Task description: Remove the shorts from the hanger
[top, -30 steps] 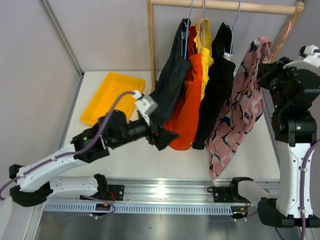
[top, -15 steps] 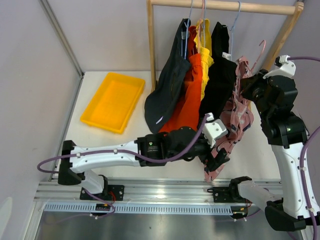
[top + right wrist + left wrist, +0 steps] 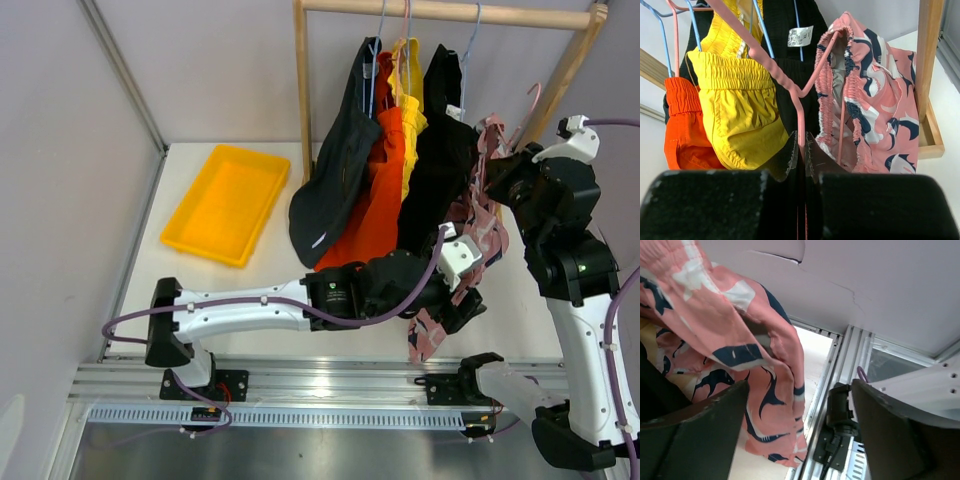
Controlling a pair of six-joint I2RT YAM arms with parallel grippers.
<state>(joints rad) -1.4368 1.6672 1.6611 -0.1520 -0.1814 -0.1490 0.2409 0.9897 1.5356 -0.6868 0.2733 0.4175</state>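
The pink printed shorts (image 3: 490, 235) hang on a pink hanger (image 3: 530, 105) that is off the rail. My right gripper (image 3: 507, 170) is shut on the hanger's wire (image 3: 801, 125); the shorts' waistband (image 3: 880, 100) is still looped over it. My left gripper (image 3: 455, 298) is open at the lower part of the pink shorts; in its wrist view the cloth (image 3: 740, 340) hangs above and between the spread fingers (image 3: 690, 435). The dark grey (image 3: 335, 180), orange-red (image 3: 375, 215), yellow (image 3: 408, 100) and black (image 3: 435, 170) shorts hang on the rail.
A wooden rack with a top rail (image 3: 450, 12) and a left post (image 3: 303, 100) stands at the back; its right post (image 3: 930, 60) is close to my right gripper. A yellow tray (image 3: 225, 200) lies at the left. A metal rail (image 3: 330, 385) runs along the near edge.
My left arm swung from the dark grey shorts across to the pink shorts' lower part. My right gripper brought the pink hanger and shorts down and left, off the rail.
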